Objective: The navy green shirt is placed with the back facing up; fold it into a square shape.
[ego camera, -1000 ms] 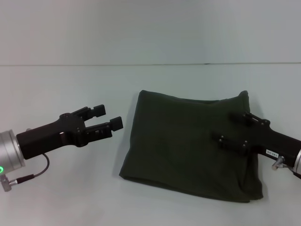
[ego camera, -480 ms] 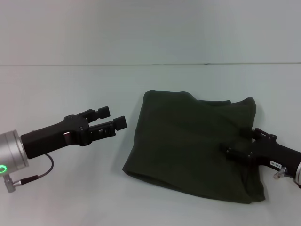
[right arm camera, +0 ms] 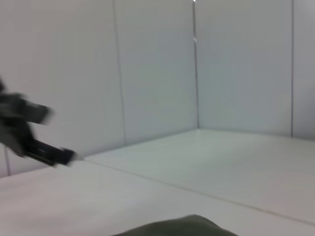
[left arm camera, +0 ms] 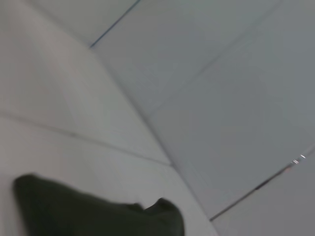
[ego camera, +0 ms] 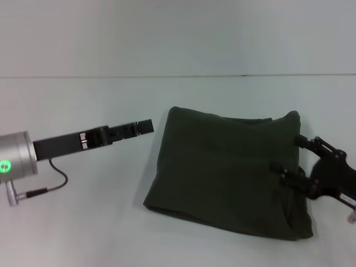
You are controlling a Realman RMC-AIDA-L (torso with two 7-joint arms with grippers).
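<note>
Spreading across the whole scene, pale matte table [ego camera: 83,222], smooth, with a thin dark seam line running along the far side. No containers anywhere.

Navy green shirt [ego camera: 222,172] lies flat on the table right of centre, already folded into a rough rectangle, soft cotton look, plain dark olive surface, no lettering showing. Near edge rounded and doubled, right side bunched into a vertical fold, far edge a bit lumpy at the corner. A dark strip of it also shows in both wrist views [left arm camera: 98,216] [right arm camera: 182,227].

Left hand [ego camera: 146,127] hovers over bare table just left of the shirt's far-left corner, not touching it; black body on a silver cylinder wrist with a green light, fingers seen edge-on, cannot tell if apart or together.

Right hand [ego camera: 293,158] sits at the shirt's right edge, black fingers [ego camera: 288,176] spread apart, over the cloth, gripping nothing.
</note>
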